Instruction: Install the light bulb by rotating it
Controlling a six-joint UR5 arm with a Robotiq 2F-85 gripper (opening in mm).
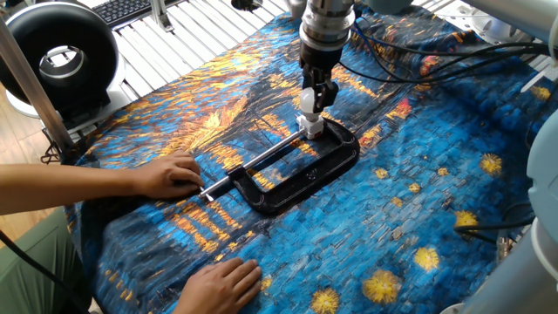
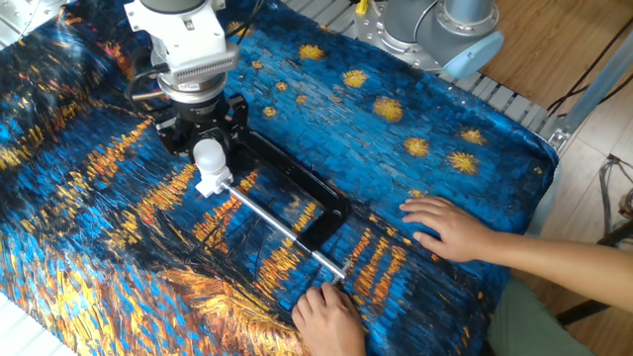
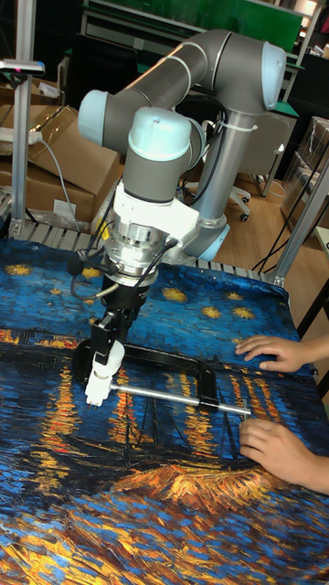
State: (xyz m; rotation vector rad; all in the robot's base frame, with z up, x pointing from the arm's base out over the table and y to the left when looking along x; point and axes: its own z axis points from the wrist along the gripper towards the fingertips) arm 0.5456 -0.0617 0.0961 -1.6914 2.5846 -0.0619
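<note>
A blue and orange painted-sky cloth (image 1: 418, 201) covers most of the table, with stars on one side and glowing streaks on the other. Over it leans the grey and pale blue robot arm (image 3: 174, 128), reaching straight down. On the cloth lies a big black metal C-clamp (image 1: 301, 170) with a long silver screw rod (image 2: 282, 225) running out toward the person. One human hand (image 1: 170, 177) rests by the rod's end and the other human hand (image 1: 222, 283) lies flat on the cloth nearby. Well off to the side stands a black ring-shaped fan (image 1: 57, 57).

The arm's black two-finger hand (image 2: 205, 148) points down at the jaw of the clamp. Its fingers are clenched on the small matte white globe light bulb (image 2: 209, 156), one on each side. The bulb stands upright with its neck down, right on top of a small white socket block (image 2: 215, 182) that sits in the clamp's jaw at the rod's tip.
</note>
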